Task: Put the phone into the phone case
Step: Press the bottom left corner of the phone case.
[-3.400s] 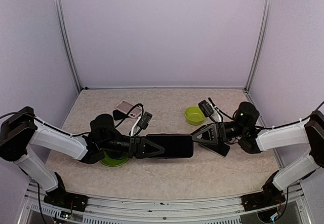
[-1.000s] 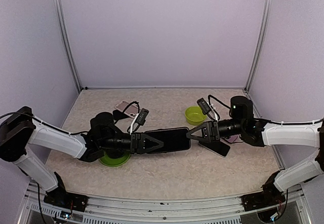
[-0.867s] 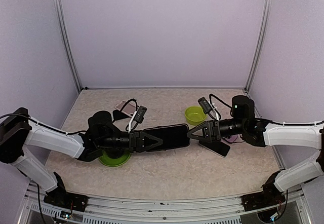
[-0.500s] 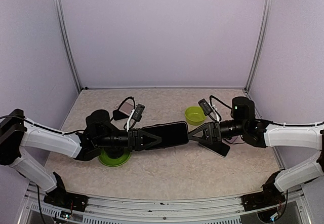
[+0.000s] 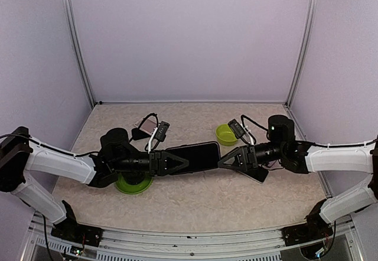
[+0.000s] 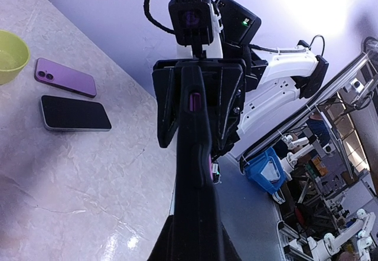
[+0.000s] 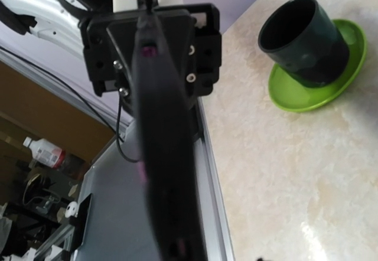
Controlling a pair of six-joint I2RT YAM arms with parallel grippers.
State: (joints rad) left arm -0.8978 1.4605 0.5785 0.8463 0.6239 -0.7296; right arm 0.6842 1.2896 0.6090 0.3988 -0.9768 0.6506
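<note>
Phone (image 5: 201, 153) aloft in outstretched left gripper (image 5: 177, 162)

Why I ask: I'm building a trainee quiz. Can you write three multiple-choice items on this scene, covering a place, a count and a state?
1. The dark cup stands: A. in a drawer; B. on the green plate; C. on a shelf.
2. Phones lying flat in the left wrist view: A. none; B. five; C. two.
3. The left pincer is: A. shut on the black slab; B. open and empty; C. shut on a spoon.
Answers: 1 B, the right wrist view shows it standing on the plate; 2 C, a purple phone and a black phone lie side by side; 3 A, it clamps the slab's end.
</note>
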